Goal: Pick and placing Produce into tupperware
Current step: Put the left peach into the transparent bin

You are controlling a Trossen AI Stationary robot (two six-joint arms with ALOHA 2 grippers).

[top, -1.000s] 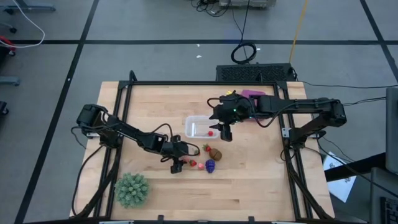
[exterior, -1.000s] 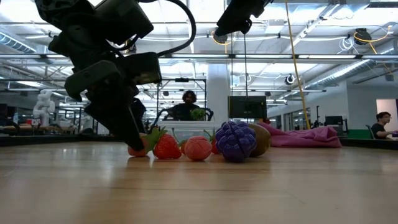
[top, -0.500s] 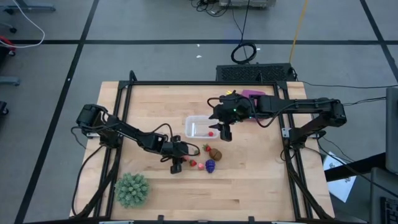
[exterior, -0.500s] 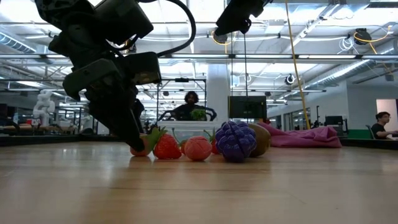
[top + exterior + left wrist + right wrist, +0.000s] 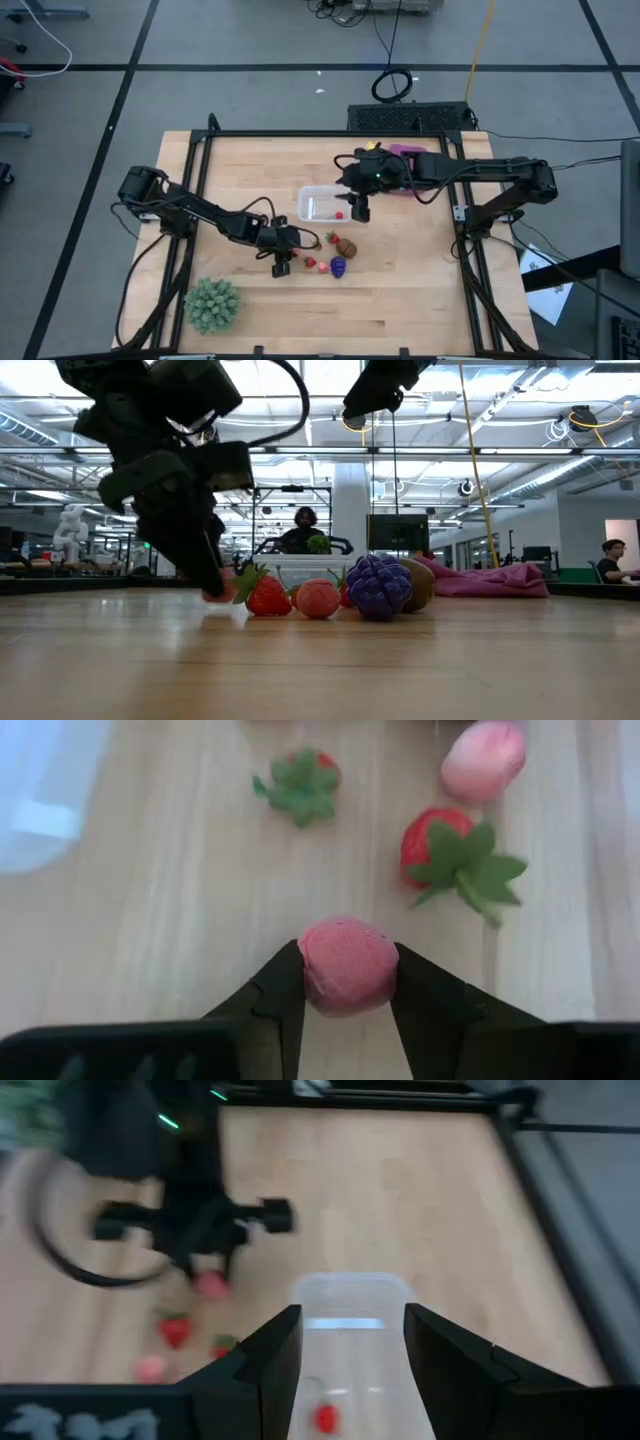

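My left gripper is shut on a small pink-red round piece of produce at the left end of the row of toy fruits. To its right lie a leafy strawberry, a pink piece, the purple grape cluster and the brown round piece, all resting on the wood. The clear tupperware stands farther back with one red piece inside. My right gripper hangs open above the tupperware's right end, holding nothing. My left gripper pinches the pink-red piece by its two opposite sides between its two fingertips. The fingers slant down at it from the table's left. In the low view the piece sits just clear of the wood.
A large spiky green ball sits near the table's front left corner. A purple-magenta cloth lies at the far edge behind my right arm. A black frame rail runs round the table. People sit in the room beyond.
My left gripper, with the pink-red piece between its fingers, has risen slightly and eased away from the leafy strawberry; the piece has come off the wood. The other fruits and the tupperware have stayed in place.
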